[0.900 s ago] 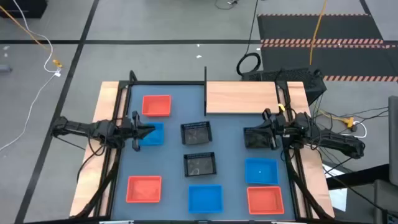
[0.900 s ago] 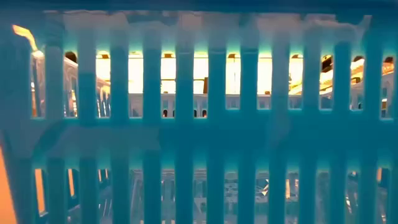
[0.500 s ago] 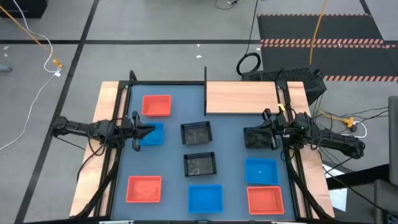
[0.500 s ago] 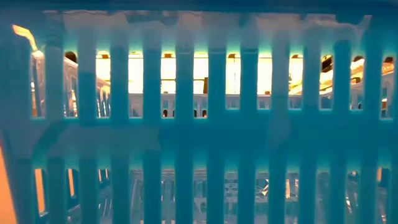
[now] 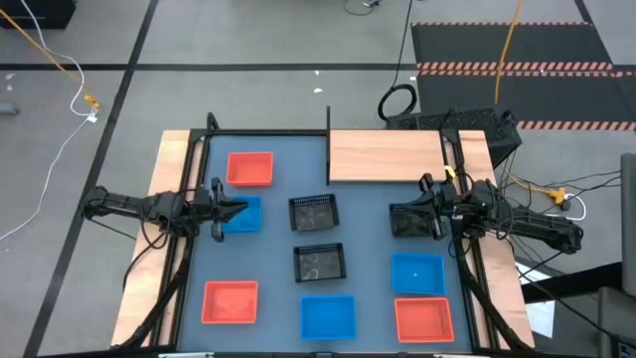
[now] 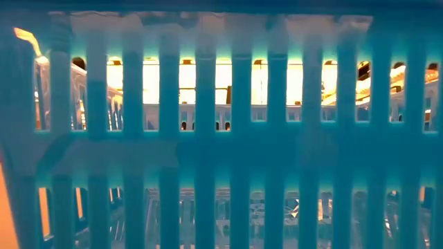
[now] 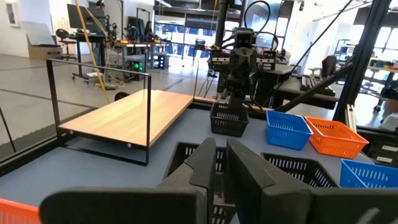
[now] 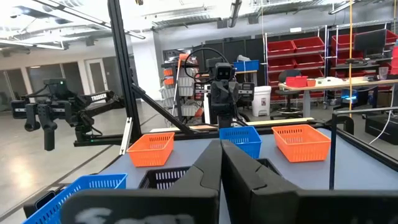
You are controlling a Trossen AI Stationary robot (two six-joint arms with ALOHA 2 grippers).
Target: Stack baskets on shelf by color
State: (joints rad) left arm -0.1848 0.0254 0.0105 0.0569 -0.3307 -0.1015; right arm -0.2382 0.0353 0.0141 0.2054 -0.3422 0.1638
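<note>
We look down on a blue table (image 5: 368, 288) with nine baskets spread over it. Nearest us, along the front edge, sit a red basket (image 5: 231, 301), a blue basket (image 5: 328, 316) and another red basket (image 5: 423, 318). The low view is filled by the slatted wall of that front blue basket (image 6: 221, 138), and little else can be made out there.

One row back stand a black wire basket (image 5: 319, 263) in the middle and a blue basket (image 5: 416, 273) to the right.

Farther on, the left gripper (image 5: 237, 209) hangs over a blue basket (image 5: 241, 215) at the left side, its jaws nearly together with only a thin slit between them and nothing in them. Another black basket (image 5: 314, 212) stands at the centre. The right gripper (image 5: 421, 213) hangs over the third black basket (image 5: 407, 220) at the right side, jaws fully closed and empty.

Farthest from us, a red basket (image 5: 250, 168) lies at the back left, and the wooden shelf (image 5: 386, 155) occupies the back right, bare, with its thin black post (image 5: 328, 144) at its left end.
</note>
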